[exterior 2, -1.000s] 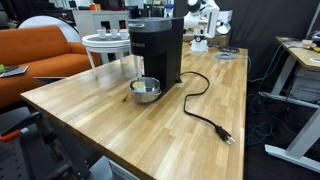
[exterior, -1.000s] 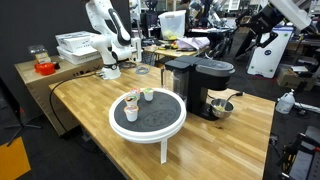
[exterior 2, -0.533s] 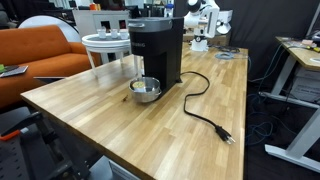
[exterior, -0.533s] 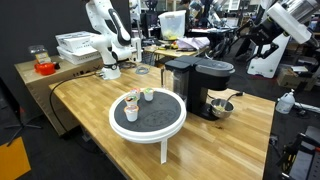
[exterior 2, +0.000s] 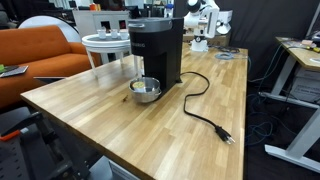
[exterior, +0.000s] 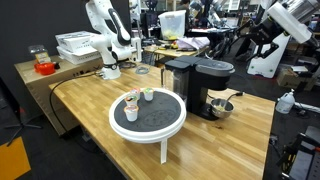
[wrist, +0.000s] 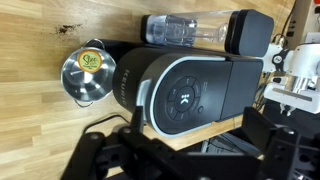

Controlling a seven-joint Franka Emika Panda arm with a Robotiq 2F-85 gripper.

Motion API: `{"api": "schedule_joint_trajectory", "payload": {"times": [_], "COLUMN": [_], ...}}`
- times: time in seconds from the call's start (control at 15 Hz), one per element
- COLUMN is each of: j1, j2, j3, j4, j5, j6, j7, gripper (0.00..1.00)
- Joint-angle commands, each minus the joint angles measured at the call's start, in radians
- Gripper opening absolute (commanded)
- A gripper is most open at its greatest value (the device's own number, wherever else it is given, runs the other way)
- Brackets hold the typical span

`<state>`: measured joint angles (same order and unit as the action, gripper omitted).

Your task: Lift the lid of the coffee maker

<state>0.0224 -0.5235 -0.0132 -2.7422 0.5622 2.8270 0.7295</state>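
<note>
Dark-grey lid (wrist: pixel 197 95), white "K" logo

Bowl (exterior 2: pixel 145 89) just beside coffee maker (exterior 2: pixel 158 48)

The black coffee maker (exterior: pixel 203 90) stands upright on the wooden table (exterior: pixel 250 130), its rounded silver-rimmed lid (wrist: pixel 192 96) shut flat.
</note>
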Motion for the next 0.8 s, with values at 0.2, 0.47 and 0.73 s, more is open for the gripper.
{"api": "schedule_joint_trajectory", "payload": {"times": [0.2,0.47,0.73], "j1": [0.0,0.0,0.004], "j2": [0.016,0.024,0.041], "j3": [0.01,0.011,0.002], "j4": [0.0,-0.018,-0.039], "j5": [0.021,0.028,0.043], "j6": [0.05,0.108,0.139], "j7": [-0.006,0.009,0.035], "gripper": [1.0,1.0,1.0]}}
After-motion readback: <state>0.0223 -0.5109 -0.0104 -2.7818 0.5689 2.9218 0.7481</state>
